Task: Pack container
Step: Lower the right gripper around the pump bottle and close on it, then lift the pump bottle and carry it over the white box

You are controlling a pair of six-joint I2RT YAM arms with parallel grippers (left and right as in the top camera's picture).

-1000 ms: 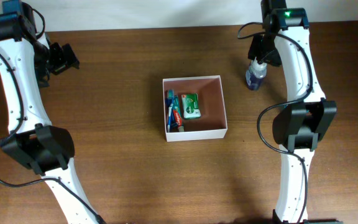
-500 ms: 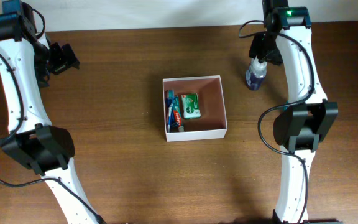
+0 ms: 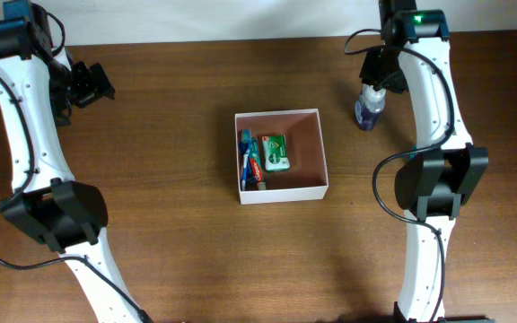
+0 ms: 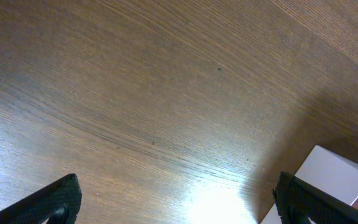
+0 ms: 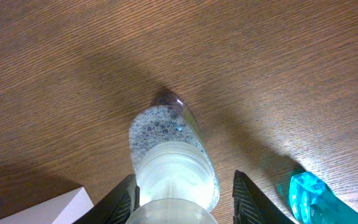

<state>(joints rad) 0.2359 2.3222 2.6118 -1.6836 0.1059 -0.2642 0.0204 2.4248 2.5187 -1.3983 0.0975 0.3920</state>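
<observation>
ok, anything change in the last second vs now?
Barely. The right tool shifted slightly above the clear foamy-liquid bottle with a white cap. Its jaws straddle the cap with a gap on one side, so no grip shows yet. The bottle, the white-walled square container with its toiletries, and the wide-open left tool stayed put.
</observation>
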